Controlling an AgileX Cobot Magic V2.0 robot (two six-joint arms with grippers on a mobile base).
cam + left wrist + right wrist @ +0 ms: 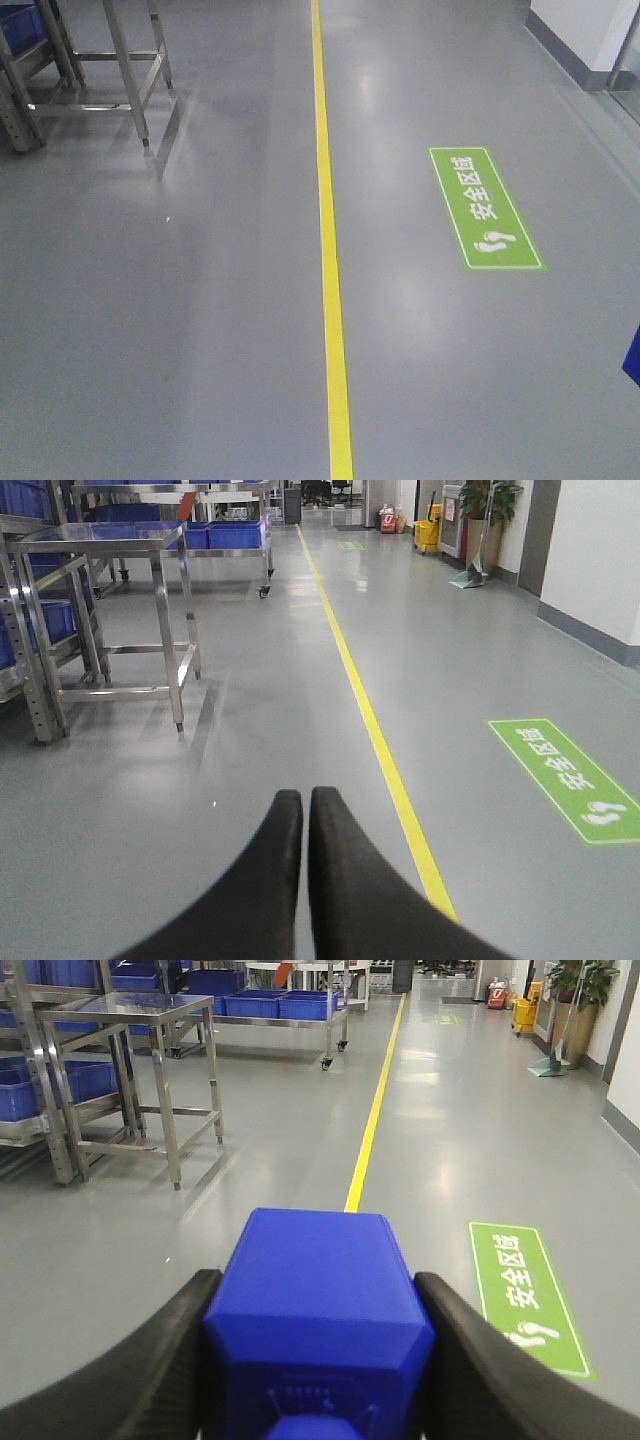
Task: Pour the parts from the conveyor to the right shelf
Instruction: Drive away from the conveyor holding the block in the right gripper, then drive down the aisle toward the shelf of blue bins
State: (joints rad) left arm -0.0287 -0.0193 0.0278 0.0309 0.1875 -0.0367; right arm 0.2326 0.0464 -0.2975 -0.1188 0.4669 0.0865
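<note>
Lower end of blue block (318, 1310) beyond the frame; unidentifiable blue sliver (633, 356) at front view's right edge.

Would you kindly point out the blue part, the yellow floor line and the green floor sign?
blue part (318, 1300): right wrist view, top face.
yellow floor line (328, 250): front view, middle of stripe.
green floor sign (483, 208): front view, panel centre.

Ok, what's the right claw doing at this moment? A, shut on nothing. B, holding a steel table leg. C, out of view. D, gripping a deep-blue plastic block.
D: in the right wrist view the right claw is clamped around a deep-blue block, one black finger on either side, while the left claw is shut on nothing.
</note>
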